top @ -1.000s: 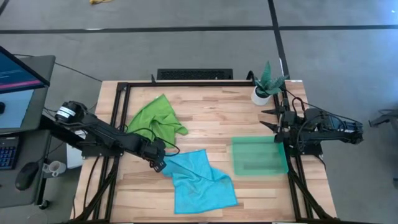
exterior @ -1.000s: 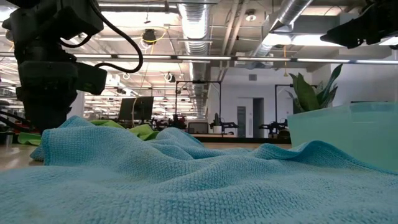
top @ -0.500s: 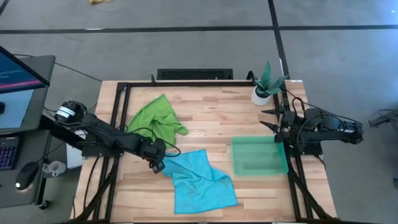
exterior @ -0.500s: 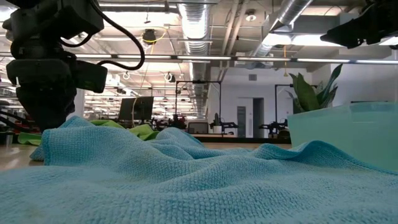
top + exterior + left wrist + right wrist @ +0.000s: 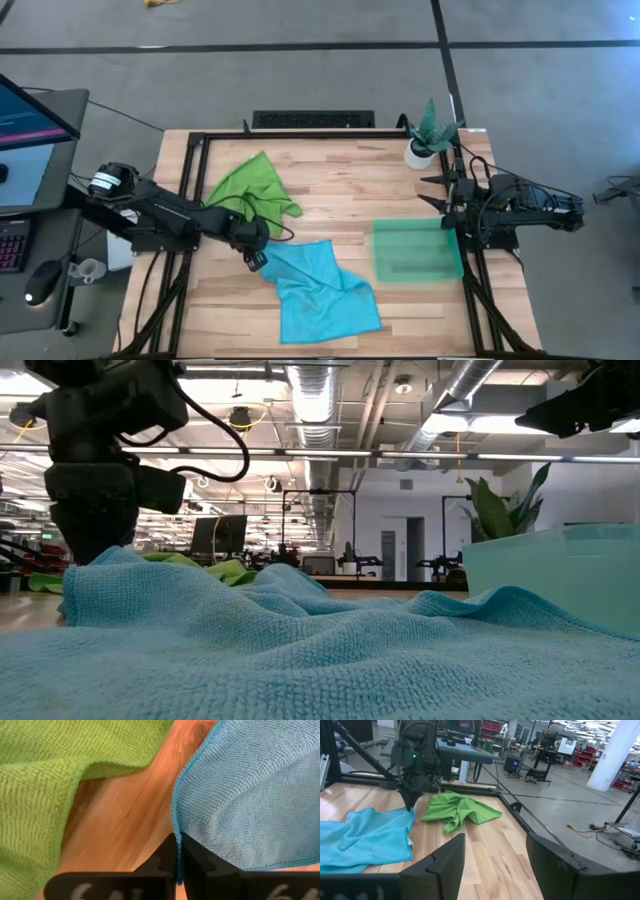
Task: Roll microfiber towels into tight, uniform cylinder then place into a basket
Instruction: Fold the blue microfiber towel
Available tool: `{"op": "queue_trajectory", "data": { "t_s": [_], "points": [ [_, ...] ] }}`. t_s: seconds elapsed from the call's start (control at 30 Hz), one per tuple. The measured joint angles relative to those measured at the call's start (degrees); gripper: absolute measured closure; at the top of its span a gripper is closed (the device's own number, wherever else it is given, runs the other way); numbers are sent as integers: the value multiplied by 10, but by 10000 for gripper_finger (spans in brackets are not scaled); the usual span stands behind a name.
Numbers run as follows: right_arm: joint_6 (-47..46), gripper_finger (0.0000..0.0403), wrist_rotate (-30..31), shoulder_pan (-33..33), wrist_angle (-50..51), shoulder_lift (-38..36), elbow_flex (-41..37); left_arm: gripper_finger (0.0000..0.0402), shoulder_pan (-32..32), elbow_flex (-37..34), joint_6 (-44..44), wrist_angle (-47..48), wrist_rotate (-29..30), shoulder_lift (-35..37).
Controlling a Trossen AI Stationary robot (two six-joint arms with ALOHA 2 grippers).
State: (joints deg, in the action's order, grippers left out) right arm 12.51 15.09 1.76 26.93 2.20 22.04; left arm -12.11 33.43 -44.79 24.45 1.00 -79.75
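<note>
The sky blue towel point(image 5: 322, 292) lies rumpled on the table's near middle and fills the foreground of the low view point(image 5: 300, 650). The lime green towel point(image 5: 250, 190) lies crumpled at the far left. My left gripper point(image 5: 258, 258) points steeply down at the blue towel's far left corner and is shut on it. The teal basket point(image 5: 417, 250) stands on the table at the right. Beyond the basket, at the right edge, my right gripper point(image 5: 440, 192) hangs above the table, open with nothing between its fingers point(image 5: 445, 862). My left gripper pinches the blue towel's hemmed edge point(image 5: 174, 822) between its two fingers point(image 5: 197, 862), close to the towel's far left corner. The fingers come from above, slanting down, across the edge. The corner stands slightly raised point(image 5: 115, 555); the remainder of the towel lies slack on the table.
A small potted plant point(image 5: 427, 137) stands at the far right corner. A black frame rail point(image 5: 190, 180) runs along the table's left side and far edge. Bare wood point(image 5: 340, 190) lies between the green towel and the basket.
My left gripper has shut on the blue towel's edge at its far left corner. The towel otherwise lies as before.
</note>
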Motion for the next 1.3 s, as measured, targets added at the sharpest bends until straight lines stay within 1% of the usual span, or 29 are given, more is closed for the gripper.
{"op": "queue_trajectory", "data": {
  "t_s": [0.07,0.1,0.23,0.33,0.43,0.57,0.7,0.8,1.0,1.07,1.17,1.3],
  "points": [
    [-12,170,0,0,-9,0,0,400,9,1,12,1,-8,0],
    [-33,170,-1,0,-18,0,0,400,13,2,20,3,-9,0],
    [-148,170,-2,0,-57,0,0,401,33,14,64,7,-15,0],
    [-183,170,-2,0,-82,0,0,401,52,22,99,6,-40,0],
    [-200,170,-1,0,-89,0,0,401,69,25,133,6,-43,0],
    [-197,170,0,0,-114,0,0,401,89,25,164,15,-42,0],
    [-196,170,0,0,-168,0,0,401,103,25,191,19,-30,0],
    [-196,170,0,0,-198,0,0,401,109,25,206,18,-18,0],
    [-195,170,3,0,-235,12,0,401,115,25,225,17,-12,0],
    [-171,170,8,0,-261,23,0,401,115,25,226,16,-10,0],
    [-124,170,33,0,-305,43,0,401,115,25,221,8,2,0],
    [-67,170,32,0,-366,76,0,401,115,25,218,-1,9,0]
  ]
}}
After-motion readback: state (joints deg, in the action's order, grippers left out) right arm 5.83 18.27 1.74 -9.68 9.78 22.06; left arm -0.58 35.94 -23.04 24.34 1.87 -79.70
